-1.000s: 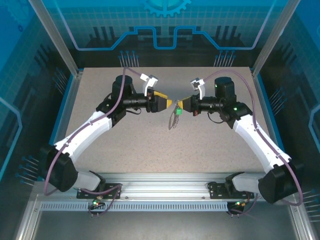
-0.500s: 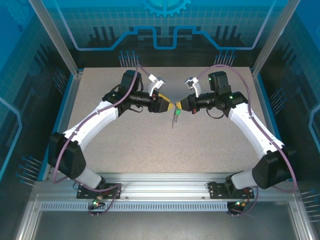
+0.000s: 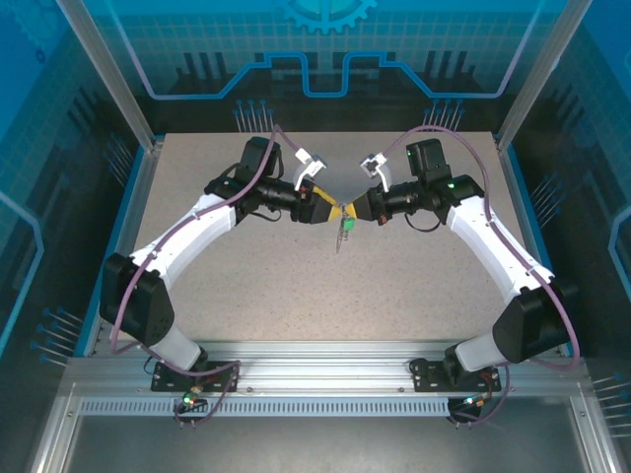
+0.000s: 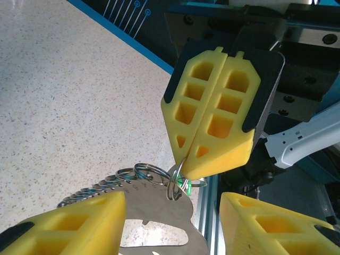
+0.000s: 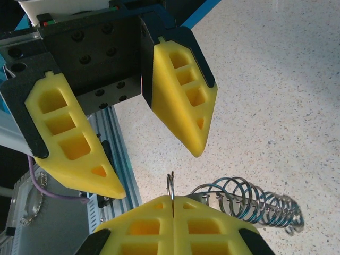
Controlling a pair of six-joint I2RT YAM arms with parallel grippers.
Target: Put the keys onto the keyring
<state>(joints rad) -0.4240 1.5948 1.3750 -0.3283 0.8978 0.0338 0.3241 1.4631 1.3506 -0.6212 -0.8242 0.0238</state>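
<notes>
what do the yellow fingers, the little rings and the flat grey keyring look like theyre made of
Fingers: matte yellow with moulded hollow pockets, so plastic or firm rubber; which one is unclear.
Rings: thin bright silvery wire with sharp glints, so metal, probably steel.
Keyring: flat thin grey plate with a dull sheen, likely metal too.

A robotics lab cell: speckled tabletop [image 3: 296, 286] inside blue translucent walls [image 3: 325, 49], aluminium frame rails [image 3: 325, 355] along the front.
</notes>
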